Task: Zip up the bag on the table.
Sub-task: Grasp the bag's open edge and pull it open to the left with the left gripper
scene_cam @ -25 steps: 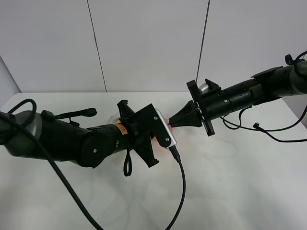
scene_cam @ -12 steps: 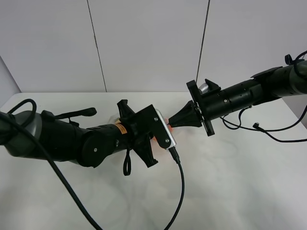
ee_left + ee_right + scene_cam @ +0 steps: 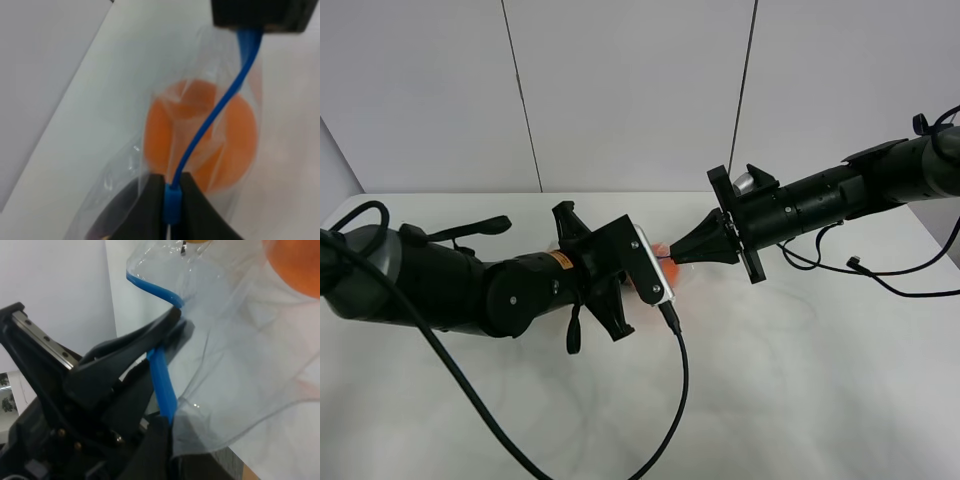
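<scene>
The clear crinkly bag [image 3: 150, 110] hangs stretched between my two grippers above the white table [image 3: 820, 380]. An orange toy fruit [image 3: 200, 135] shows through it. Its blue zipper strip [image 3: 210, 125] runs from my left gripper [image 3: 171, 189], which is shut on it, to my right gripper [image 3: 259, 15], which is also shut on it. In the right wrist view my right gripper [image 3: 167, 432] pinches the blue strip [image 3: 162, 375] close to the left gripper [image 3: 172, 325]. In the high view the two grippers meet at mid-table [image 3: 665, 256], and only a bit of orange [image 3: 661, 248] shows.
A black cable [image 3: 675, 390] trails from the left wrist across the table's front. More cables [image 3: 880, 275] lie under the right arm. A pale panelled wall [image 3: 620, 90] stands behind the table.
My left arm has moved a little to the left and back, away from the right gripper, still holding the strip. The right arm has stayed in place.
</scene>
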Robot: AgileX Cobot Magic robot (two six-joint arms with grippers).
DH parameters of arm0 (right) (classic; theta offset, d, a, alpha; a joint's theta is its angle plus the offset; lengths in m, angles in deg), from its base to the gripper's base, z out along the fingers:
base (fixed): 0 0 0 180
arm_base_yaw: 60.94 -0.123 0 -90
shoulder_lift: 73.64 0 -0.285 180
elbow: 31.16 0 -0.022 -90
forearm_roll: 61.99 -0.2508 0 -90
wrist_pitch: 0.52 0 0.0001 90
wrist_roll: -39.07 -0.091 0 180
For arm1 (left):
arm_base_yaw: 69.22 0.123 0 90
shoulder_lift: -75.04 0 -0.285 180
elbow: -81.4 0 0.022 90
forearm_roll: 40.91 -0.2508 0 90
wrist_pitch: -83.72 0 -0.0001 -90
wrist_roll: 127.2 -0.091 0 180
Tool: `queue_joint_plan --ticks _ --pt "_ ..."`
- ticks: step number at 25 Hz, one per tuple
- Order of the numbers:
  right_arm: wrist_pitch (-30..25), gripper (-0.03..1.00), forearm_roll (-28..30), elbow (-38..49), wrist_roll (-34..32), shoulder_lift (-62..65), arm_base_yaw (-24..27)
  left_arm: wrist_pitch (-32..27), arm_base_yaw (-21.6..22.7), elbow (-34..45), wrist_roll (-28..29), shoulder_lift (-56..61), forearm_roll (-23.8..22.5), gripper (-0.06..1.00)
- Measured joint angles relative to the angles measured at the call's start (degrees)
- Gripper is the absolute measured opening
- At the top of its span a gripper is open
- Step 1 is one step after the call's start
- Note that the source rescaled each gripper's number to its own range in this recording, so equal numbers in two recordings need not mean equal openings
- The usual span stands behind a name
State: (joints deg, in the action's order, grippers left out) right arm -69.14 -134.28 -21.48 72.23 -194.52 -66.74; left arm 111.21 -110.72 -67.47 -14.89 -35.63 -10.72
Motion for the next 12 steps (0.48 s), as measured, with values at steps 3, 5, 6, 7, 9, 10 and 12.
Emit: queue_joint_plan --ticks 3,5,6,7,9,10,12 --pt "0.1 0.00 0.0 0.0 0.0 0.0 0.0 1.4 1.6 2.6 -1.4 0.1 0.0 0.00" --pt "0.1 0.00 0.0 0.0 0.0 0.0 0.0 2.9 3.0 4.4 -1.6 0.1 0.0 0.00" --pt "0.1 0.00 0.0 0.0 0.0 0.0 0.0 4.1 3.8 5.6 -1.7 0.1 0.0 0.00" --pt "0.1 0.00 0.0 0.0 0.0 0.0 0.2 5.2 4.6 6.6 -1.7 0.1 0.0 0.00" --pt "0.0 0.00 0.0 0.0 0.0 0.0 1.1 7.2 6.2 8.1 -1.8 0.1 0.0 0.00" --pt "0.0 0.00 0.0 0.0 0.0 0.0 1.7 7.9 6.9 8.7 -1.8 0.1 0.0 0.00" --pt "-0.1 0.00 0.0 0.0 -0.1 0.0 2.7 9.0 8.8 9.6 -1.8 0.1 0.0 0.00"
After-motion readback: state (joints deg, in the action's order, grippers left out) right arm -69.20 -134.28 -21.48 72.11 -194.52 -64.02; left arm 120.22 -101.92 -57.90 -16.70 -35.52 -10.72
